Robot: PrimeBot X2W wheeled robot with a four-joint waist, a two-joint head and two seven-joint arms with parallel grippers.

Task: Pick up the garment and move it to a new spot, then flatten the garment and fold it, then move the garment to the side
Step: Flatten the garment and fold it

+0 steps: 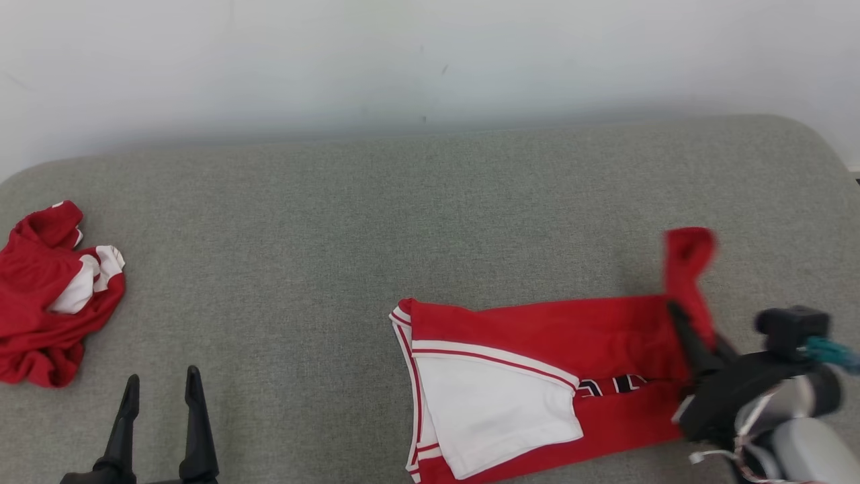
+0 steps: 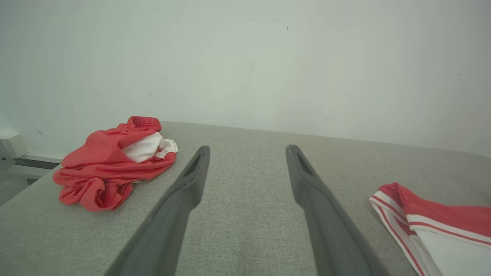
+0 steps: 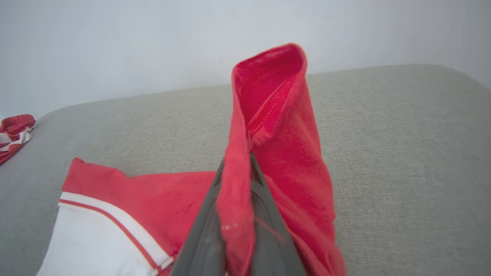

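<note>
I can see dark marks (image 1: 615,385) with white edges on the red garment (image 1: 551,329). A fold covers most of them. I cannot tell if they are letters or numbers, and I cannot read them.

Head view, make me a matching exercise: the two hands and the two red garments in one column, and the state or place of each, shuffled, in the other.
Column one:
1. left hand
2. right hand
3. crumpled garment
4. spread garment

Column two:
A. lying mostly flat, white panel showing
B. shut on a lifted red corner of cloth
C. bunched at the left edge of the grey surface
D. open, holding nothing

Pairs: 1-D, 2-B, 3-C, 4-A.
</note>
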